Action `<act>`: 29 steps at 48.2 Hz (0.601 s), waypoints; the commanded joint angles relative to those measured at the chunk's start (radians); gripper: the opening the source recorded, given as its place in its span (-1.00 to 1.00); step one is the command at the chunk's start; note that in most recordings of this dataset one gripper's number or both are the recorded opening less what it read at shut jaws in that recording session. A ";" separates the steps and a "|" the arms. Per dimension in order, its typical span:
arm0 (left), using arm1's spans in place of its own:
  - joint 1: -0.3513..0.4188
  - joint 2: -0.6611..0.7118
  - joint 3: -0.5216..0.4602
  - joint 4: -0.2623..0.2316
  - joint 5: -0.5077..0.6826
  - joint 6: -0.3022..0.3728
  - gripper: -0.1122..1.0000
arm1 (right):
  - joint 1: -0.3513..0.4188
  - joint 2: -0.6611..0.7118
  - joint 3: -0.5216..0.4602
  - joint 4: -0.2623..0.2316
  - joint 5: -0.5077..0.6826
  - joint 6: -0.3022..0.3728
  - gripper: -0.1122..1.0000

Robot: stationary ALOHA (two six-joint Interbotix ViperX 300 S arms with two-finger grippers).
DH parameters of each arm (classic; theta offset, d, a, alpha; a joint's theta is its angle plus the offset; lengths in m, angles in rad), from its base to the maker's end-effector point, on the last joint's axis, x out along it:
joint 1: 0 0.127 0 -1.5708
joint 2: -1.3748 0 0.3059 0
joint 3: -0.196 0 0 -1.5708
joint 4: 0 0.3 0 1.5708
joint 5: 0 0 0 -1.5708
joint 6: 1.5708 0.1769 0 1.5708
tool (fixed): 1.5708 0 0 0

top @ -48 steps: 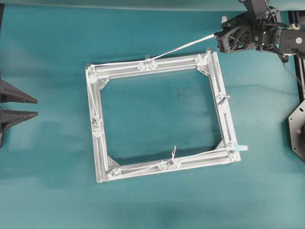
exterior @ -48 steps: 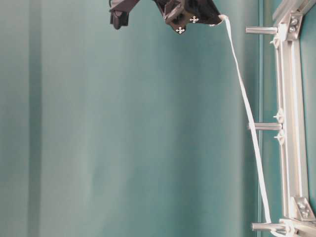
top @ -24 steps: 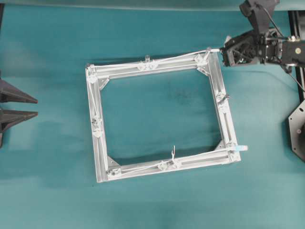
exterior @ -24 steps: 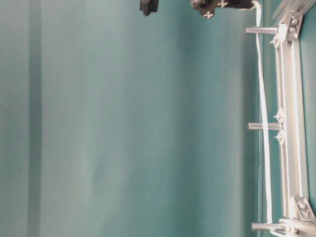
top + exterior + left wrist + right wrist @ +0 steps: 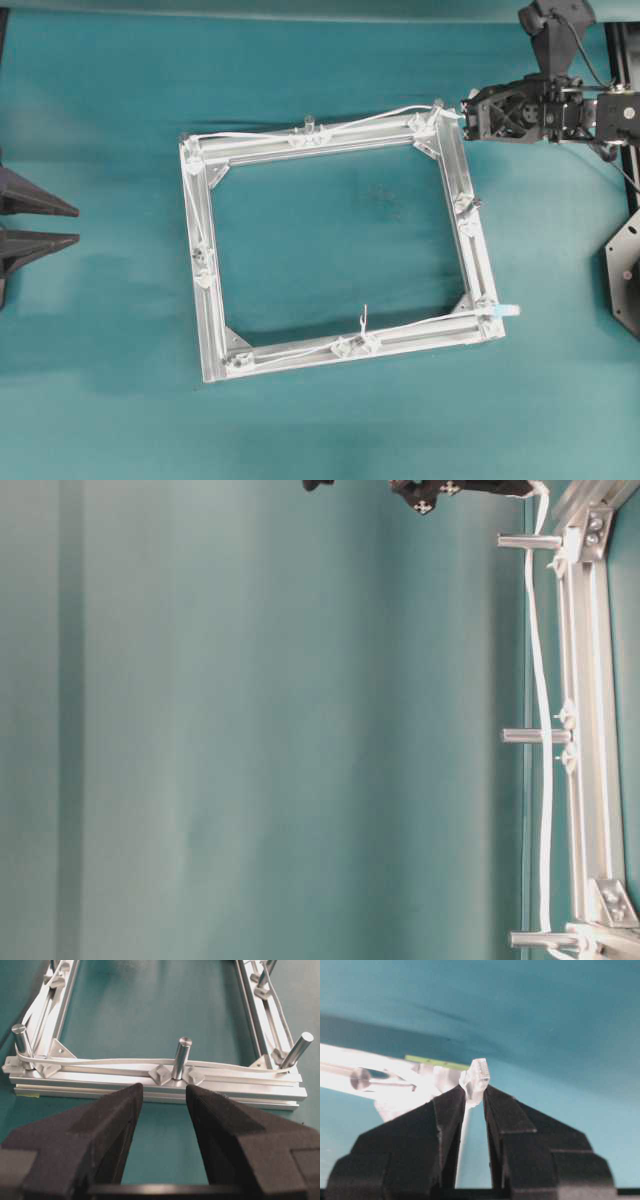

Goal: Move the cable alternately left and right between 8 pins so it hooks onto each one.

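Note:
A square silver frame [image 5: 200, 260] lies mid-table with small upright pins [image 5: 308, 123] on its rails. The white cable [image 5: 250, 133] runs along the far rail from the left corner pin [image 5: 184, 138] past the middle pin to the right corner pin [image 5: 437, 104]. Another stretch lies along the near rail [image 5: 420, 325]. My right gripper [image 5: 464, 108] hovers just right of that corner, shut on the cable's clear plug [image 5: 476, 1079]. My left gripper [image 5: 78, 225] stands open at the table's left edge, facing a rail's middle pin [image 5: 182, 1057], nothing between its fingers [image 5: 115, 1125].
A light-blue tab [image 5: 508, 311] sticks out at the frame's near right corner. A short white end [image 5: 365, 320] stands up by the near rail's middle pin. A dark base plate [image 5: 625, 270] sits at the right edge. Teal cloth [image 5: 330, 240] covers the table.
My right gripper has come down and slightly right with the plug. The cable, which slanted up from the far rail, now lies low along it to the right corner pin. The left gripper is unmoved.

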 commanded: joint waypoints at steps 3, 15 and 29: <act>-0.003 0.006 -0.015 0.002 -0.005 -0.008 0.15 | 0.026 -0.012 -0.009 0.040 -0.020 0.074 -0.52; -0.003 0.008 -0.015 0.003 -0.005 -0.008 0.15 | 0.075 -0.014 0.002 0.057 -0.089 0.202 -0.54; -0.002 0.008 -0.015 0.003 -0.005 -0.008 0.15 | 0.094 -0.014 0.017 0.057 -0.089 0.225 -0.63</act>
